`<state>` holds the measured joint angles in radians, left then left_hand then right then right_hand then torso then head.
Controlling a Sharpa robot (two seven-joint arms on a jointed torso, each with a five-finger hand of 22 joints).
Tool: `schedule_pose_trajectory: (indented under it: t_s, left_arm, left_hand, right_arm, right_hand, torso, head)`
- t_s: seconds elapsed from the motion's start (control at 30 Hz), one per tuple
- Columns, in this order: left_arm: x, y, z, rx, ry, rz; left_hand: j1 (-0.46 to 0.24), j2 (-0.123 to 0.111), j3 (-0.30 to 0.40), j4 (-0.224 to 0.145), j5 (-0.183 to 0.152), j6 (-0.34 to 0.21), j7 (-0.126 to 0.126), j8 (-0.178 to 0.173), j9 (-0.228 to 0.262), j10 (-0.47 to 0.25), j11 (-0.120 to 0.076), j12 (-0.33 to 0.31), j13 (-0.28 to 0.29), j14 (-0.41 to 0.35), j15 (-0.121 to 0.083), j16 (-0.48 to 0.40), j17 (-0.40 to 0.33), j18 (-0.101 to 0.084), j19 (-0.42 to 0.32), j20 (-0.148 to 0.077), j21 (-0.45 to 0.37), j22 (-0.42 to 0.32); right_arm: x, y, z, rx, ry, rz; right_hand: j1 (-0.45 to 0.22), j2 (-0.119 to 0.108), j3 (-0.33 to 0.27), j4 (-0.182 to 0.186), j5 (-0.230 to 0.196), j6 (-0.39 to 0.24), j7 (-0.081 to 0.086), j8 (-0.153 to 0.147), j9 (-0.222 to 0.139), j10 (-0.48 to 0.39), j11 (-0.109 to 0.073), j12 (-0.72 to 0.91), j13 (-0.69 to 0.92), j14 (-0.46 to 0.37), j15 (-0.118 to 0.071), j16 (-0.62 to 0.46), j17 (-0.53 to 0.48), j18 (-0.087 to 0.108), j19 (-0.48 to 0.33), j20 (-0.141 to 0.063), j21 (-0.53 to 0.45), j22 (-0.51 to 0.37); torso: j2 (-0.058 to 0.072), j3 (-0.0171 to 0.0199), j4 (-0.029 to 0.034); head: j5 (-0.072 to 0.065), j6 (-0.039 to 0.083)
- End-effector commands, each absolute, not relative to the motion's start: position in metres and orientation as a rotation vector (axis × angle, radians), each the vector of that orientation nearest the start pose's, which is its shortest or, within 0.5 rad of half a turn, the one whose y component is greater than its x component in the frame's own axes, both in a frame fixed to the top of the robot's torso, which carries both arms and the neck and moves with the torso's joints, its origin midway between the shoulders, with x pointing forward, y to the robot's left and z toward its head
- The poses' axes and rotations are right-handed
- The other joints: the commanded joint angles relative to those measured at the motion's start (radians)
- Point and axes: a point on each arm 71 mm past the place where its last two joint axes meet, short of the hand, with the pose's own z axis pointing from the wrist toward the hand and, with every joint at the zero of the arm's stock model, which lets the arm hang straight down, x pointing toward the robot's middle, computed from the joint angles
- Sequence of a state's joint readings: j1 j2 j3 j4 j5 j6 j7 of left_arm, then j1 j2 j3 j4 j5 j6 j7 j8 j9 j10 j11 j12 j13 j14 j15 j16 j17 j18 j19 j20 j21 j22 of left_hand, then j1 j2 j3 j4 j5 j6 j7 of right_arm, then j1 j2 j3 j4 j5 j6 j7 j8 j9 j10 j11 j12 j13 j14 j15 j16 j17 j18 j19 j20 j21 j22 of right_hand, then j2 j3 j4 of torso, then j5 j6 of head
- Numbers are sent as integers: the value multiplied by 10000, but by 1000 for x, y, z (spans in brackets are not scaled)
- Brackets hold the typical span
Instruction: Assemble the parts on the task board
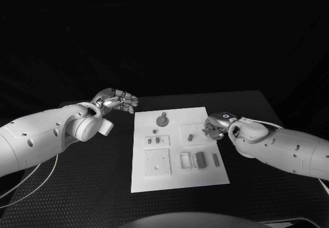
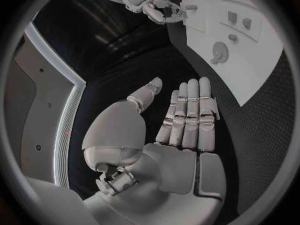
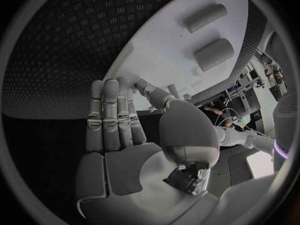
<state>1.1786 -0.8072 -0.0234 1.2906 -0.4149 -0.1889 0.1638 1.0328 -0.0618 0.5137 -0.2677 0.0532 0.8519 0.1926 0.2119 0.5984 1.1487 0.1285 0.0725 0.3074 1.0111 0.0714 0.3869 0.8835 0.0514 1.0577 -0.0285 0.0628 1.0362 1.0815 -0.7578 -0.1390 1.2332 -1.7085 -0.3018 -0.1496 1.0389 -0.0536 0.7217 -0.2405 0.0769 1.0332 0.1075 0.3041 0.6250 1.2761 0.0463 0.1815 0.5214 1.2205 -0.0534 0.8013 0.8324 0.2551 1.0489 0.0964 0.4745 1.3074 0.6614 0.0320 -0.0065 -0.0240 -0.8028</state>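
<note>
The white task board (image 1: 175, 176) lies in the middle of the black table. On it are small grey parts: a round one with a tail (image 1: 162, 120) at the far side, a short one (image 1: 190, 137) to the right, a pair (image 1: 155, 140) on the left, and a block (image 1: 201, 159) nearer me. My left hand (image 1: 118, 100) hovers off the board's far left corner, fingers straight and side by side (image 2: 187, 115), holding nothing. My right hand (image 1: 216, 126) is at the board's right edge, fingers extended (image 3: 115, 117), a small part pinched between thumb and fingers. Two parts (image 3: 214, 53) show beyond it on the board (image 3: 169, 50).
A square raised plate (image 1: 157, 162) and a framed slot (image 1: 185, 160) sit on the board's near half. Black textured mat (image 1: 75, 180) surrounds the board on all sides. The left wrist view shows the right hand (image 2: 159, 7) and the round part (image 2: 220, 50).
</note>
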Motion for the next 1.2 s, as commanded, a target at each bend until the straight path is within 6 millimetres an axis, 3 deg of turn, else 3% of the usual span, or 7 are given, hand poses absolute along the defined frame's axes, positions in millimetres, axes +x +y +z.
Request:
schedule_pose_trajectory:
  t_s: [0.03, 0.87, 1.2]
  left_arm:
    - [522, 252, -207, -8238, 17089, -12075]
    - [523, 252, -208, -8229, 17183, -12110]
    - [523, 249, -208, -8100, 17255, -12094]
  left_hand:
    - [-4, -84, -26, -49, -10, -58, -17, -13, -11, -76, 12, -34, 17, 0, 50, -69, 6, 91, -42, 58, 36, -20]
    - [4, -90, -26, -47, -10, -102, 1, -26, -22, -124, 31, -44, 18, -21, 61, -94, 9, 86, -62, 68, 33, -51]
    - [6, -73, -20, -39, -9, -102, 1, -23, -23, -126, 31, -41, 21, -26, 64, -100, 9, 85, -67, 70, 33, -58]
  right_arm:
    - [481, -247, -311, -3593, 18911, 2790]
    - [483, -242, -293, -2652, 18216, 4108]
    - [491, -244, -273, -2211, 17946, 4416]
  right_hand:
    - [27, 130, -13, -58, 34, 124, -65, 53, 15, 80, -23, 63, 10, 21, -39, 42, 10, 67, 63, -29, 50, 239]
    - [7, 263, 94, -151, 36, 79, -40, 19, 30, 35, -4, -11, 39, -28, -28, 46, -22, 67, 36, -34, 49, 225]
    - [6, 286, 106, -164, 36, 77, -38, 17, 34, 36, -4, -18, 46, -30, -28, 48, -27, 67, 36, -34, 51, 225]
  torso:
    - [-2, 1, 3]
    - [-3, 13, 4]
    - [-4, -7, -5]
  head:
    - [-5, 15]
    - [10, 28]
    - [-20, 68]
